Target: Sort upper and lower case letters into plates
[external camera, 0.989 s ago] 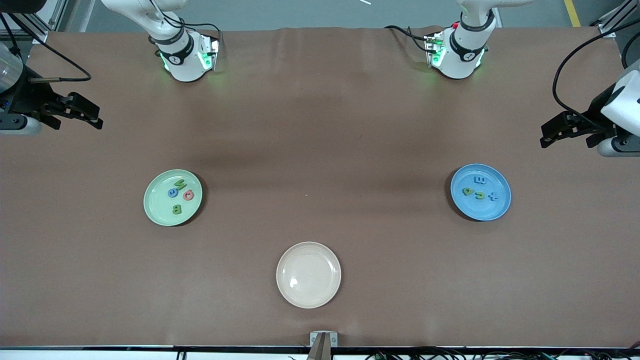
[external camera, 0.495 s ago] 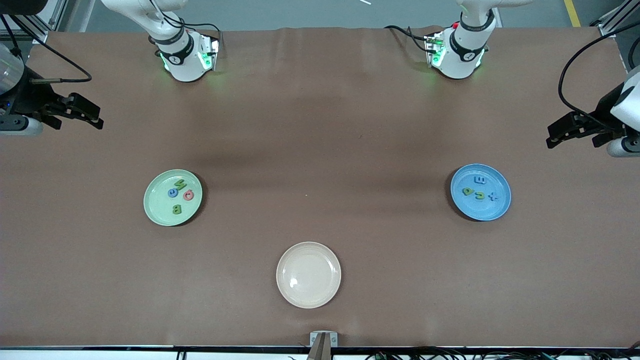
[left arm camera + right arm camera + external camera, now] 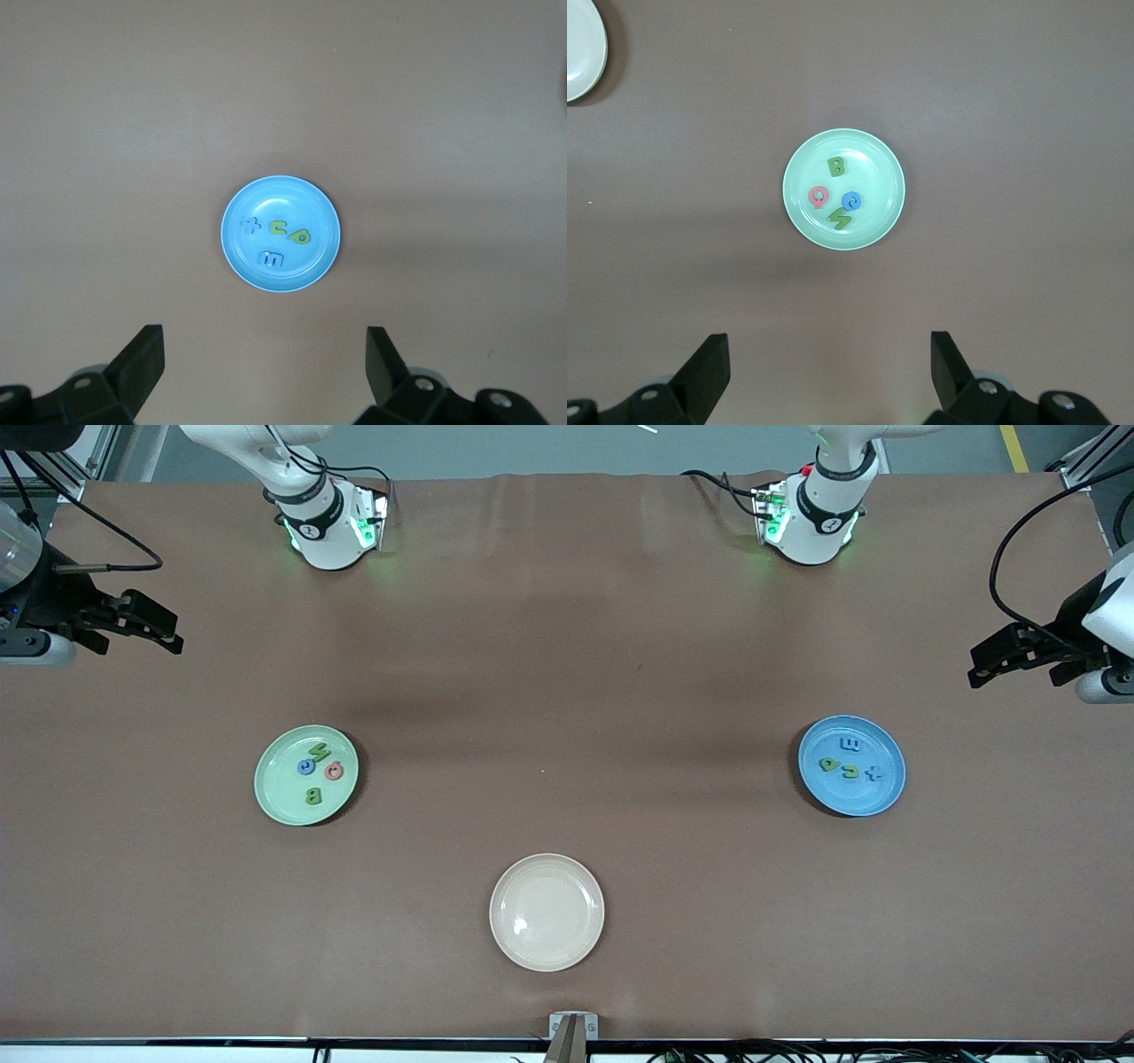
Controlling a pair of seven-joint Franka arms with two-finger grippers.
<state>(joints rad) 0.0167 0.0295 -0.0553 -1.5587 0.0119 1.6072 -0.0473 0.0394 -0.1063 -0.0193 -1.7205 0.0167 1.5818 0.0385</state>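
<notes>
A mint green plate lies toward the right arm's end and holds several letters: a green M, a blue one, a pink Q and a green B. A blue plate toward the left arm's end holds a blue E, two green letters and a blue cross. My right gripper hangs open and empty over its end of the table, high above the green plate. My left gripper hangs likewise, open, above the blue plate.
A cream plate with nothing in it lies nearest the front camera, midway between the two coloured plates; it also shows at a corner of the right wrist view as a cream plate. The arms' bases stand along the table's back edge.
The left gripper has drawn a little away toward its end of the table, then stopped. The right arm, the plates and the letters have not moved.
</notes>
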